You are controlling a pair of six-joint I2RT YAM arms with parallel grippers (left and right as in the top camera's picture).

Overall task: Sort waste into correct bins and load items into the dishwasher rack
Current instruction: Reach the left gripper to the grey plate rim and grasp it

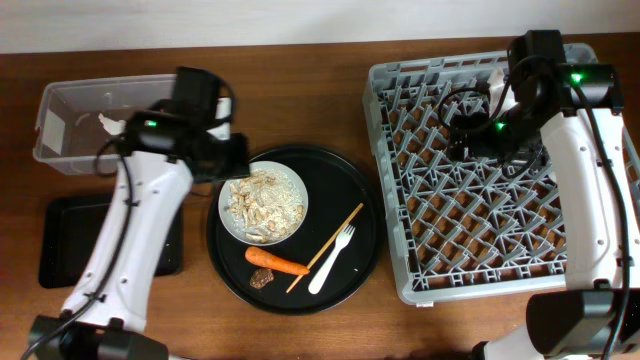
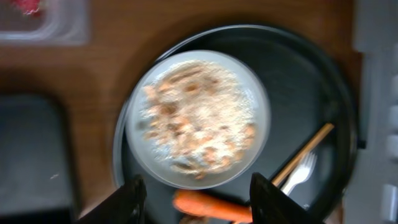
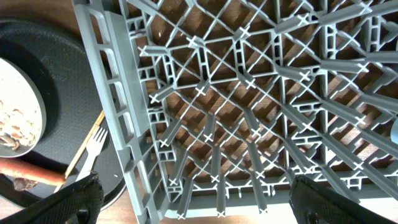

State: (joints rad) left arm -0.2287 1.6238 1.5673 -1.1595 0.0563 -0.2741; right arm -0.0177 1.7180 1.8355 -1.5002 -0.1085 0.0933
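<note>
A round whitish plate (image 1: 263, 205) with beige flaky food scraps (image 2: 196, 115) sits on the large round black tray (image 1: 345, 190). An orange carrot (image 1: 277, 262), a small brown lump (image 1: 263, 279), a white plastic fork (image 1: 333, 258) and a wooden chopstick (image 1: 330, 242) lie beside it. My left gripper (image 2: 198, 202) is open and empty above the plate's edge and the carrot (image 2: 211, 205). My right gripper (image 3: 199, 202) is open and empty over the grey dishwasher rack (image 1: 480, 170). The clear tub (image 1: 60, 130) holds a white tissue (image 1: 108, 123) and something red (image 2: 28, 6).
The shallow black rectangular tray (image 1: 70, 240) lies left of the round tray, below the clear tub. The rack's near wall (image 3: 118, 124) stands between the round tray and the rack floor. The pink bowl and the cups are out of view.
</note>
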